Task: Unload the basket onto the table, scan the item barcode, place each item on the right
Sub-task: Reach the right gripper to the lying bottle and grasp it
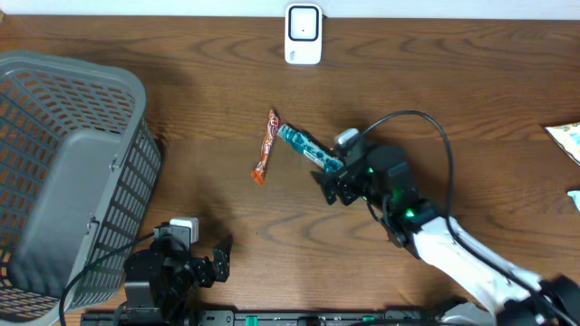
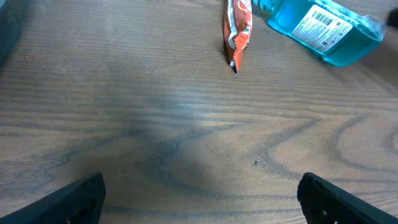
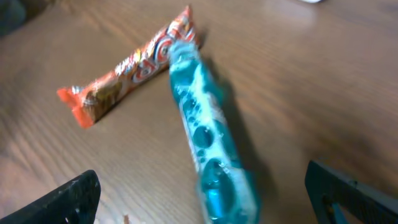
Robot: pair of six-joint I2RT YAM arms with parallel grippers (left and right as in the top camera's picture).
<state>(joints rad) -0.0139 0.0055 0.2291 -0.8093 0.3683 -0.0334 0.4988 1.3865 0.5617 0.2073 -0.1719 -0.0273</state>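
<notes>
Found the right gripper [image 1: 331, 186] with jaws spread wide, straddling one end of a translucent blue plastic tube [image 1: 308, 151] and pinching nothing. Found the left gripper [image 1: 220, 261] likewise spread wide and empty at the near table edge, well apart from the tube. Noted the tube lying flat mid-table, white barcode label [image 2: 320, 26] facing up. Noted a long orange foil snack wrapper [image 1: 265, 148] meeting the tube's far end in a V. Recorded a grey slatted plastic basket [image 1: 136, 172] at the left of the brown wooden table [image 1: 471, 81], and a white rounded plastic unit [image 1: 303, 34] at the far edge.
</notes>
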